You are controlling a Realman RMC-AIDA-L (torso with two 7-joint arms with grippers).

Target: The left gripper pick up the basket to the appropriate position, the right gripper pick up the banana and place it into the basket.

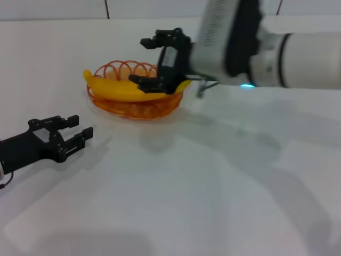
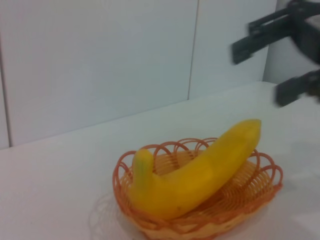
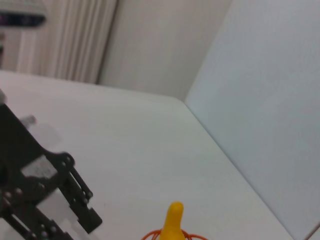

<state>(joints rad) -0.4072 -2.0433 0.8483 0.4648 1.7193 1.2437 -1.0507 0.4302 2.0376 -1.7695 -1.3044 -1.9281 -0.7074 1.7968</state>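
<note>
The yellow banana (image 1: 123, 89) lies in the orange wire basket (image 1: 137, 109) on the white table, its ends sticking out over the scalloped rim. My right gripper (image 1: 145, 61) hovers open just above and behind the banana's right end, holding nothing. In the left wrist view the banana (image 2: 200, 175) rests across the basket (image 2: 250, 197), and the right gripper (image 2: 272, 65) hangs clear of it. My left gripper (image 1: 80, 128) stands open and empty near the table's front left, apart from the basket. The right wrist view shows the left gripper (image 3: 75, 200) and the banana's tip (image 3: 174, 220).
A white wall (image 1: 160, 8) with panel seams runs behind the table. The right arm's white and grey forearm (image 1: 277, 50) stretches over the back right of the table. Bare white tabletop (image 1: 202, 186) spreads across the front and right.
</note>
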